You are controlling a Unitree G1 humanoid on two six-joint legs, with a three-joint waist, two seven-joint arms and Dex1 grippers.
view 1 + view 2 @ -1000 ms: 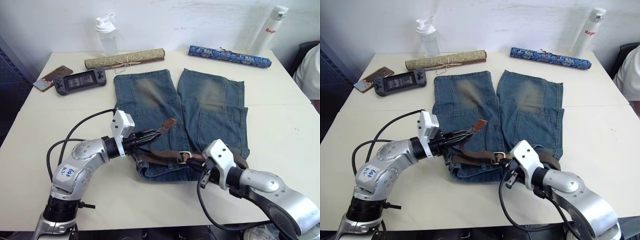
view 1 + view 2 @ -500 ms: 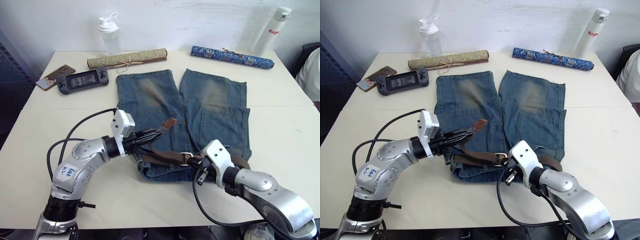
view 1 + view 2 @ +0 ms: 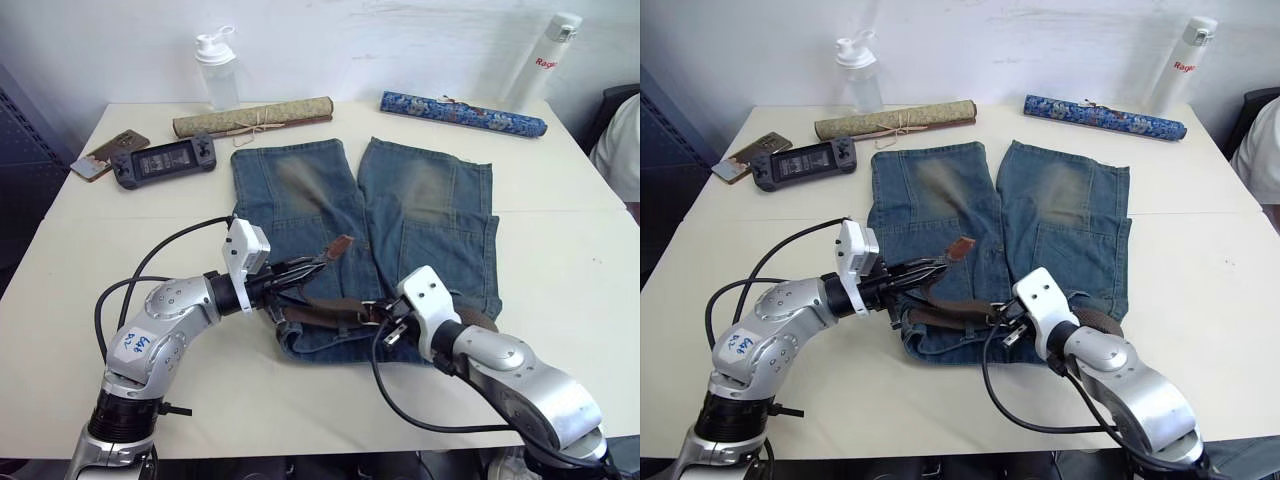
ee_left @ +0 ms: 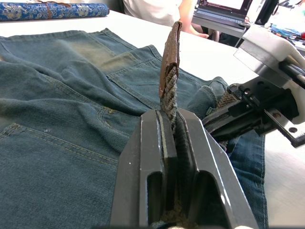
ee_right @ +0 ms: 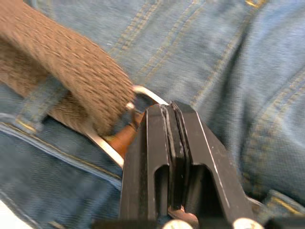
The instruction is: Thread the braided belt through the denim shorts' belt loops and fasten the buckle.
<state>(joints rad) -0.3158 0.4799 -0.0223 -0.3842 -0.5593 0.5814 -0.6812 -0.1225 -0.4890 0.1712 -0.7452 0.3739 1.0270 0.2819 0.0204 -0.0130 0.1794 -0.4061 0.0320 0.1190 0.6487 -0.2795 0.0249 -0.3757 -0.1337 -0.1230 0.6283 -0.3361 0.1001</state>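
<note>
While soft and floppy, best to keep the braided belt (image 3: 320,312) pinched near its tip in the left gripper (image 4: 170,125) jaws, the right gripper (image 5: 172,119) jaws closed tight by the hard buckle (image 5: 125,136).

Near part of the buckle (image 5: 125,131) behind the right tool (image 5: 172,119).

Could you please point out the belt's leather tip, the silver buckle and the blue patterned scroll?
Tan leather belt tip (image 4: 170,52), left wrist view, on its flat face.
Square silver metal buckle (image 5: 145,94), right wrist view, on the frame's upper bar.
Blue patterned rolled scroll (image 3: 462,113), left eye view, mid-length.
</note>
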